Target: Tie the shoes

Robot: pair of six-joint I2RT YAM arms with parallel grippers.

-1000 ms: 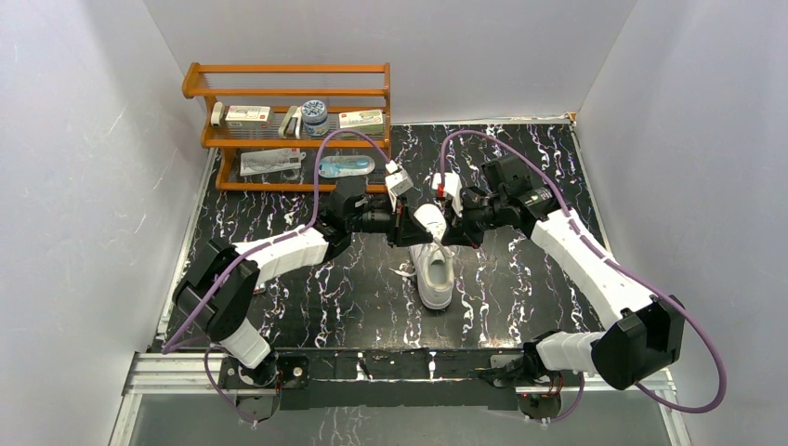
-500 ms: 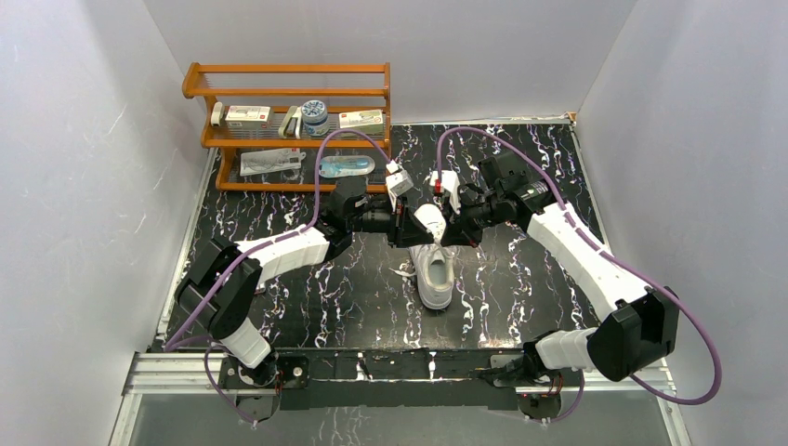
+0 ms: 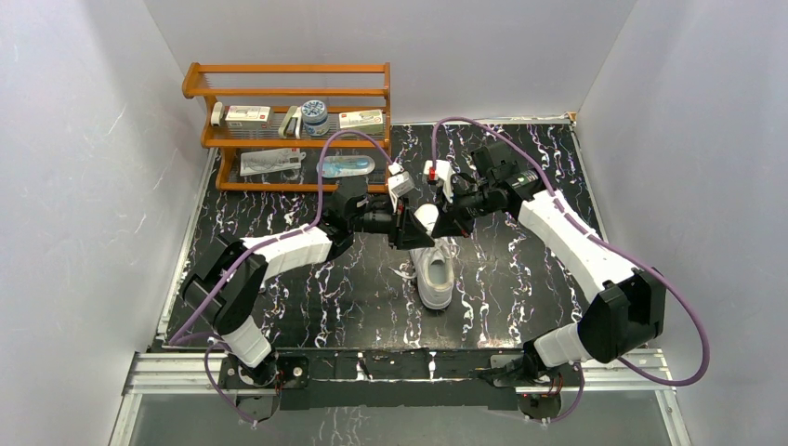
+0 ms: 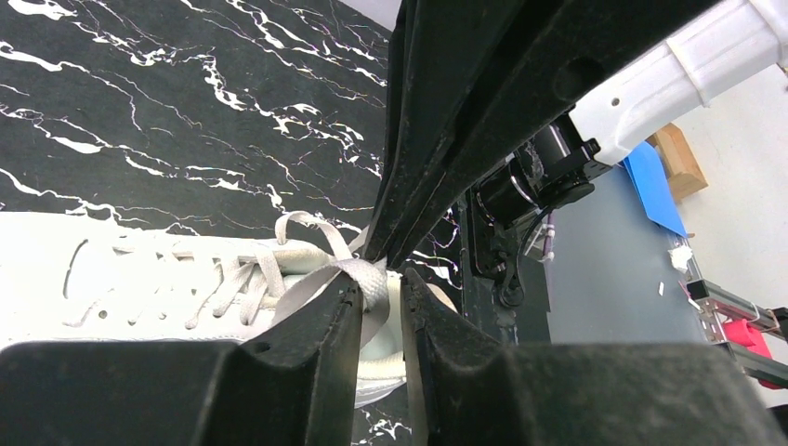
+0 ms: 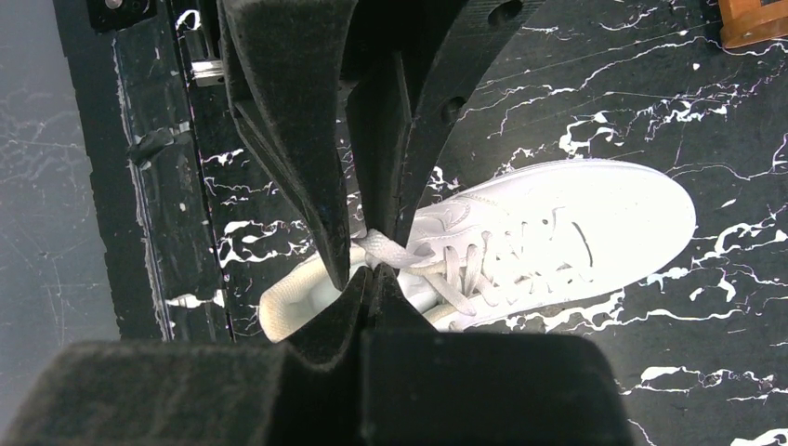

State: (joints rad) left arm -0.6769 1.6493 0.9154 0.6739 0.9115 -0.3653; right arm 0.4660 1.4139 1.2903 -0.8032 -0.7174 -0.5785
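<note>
In the middle of the black desk, a white sneaker is laid on its sole. Above it, a white lace is pinched tight by the right tool. The lace is also seen between the slightly parted fingers of the left tool; whether it is gripped there cannot be told.

one sneaker, two claws, one wooden rack
</note>
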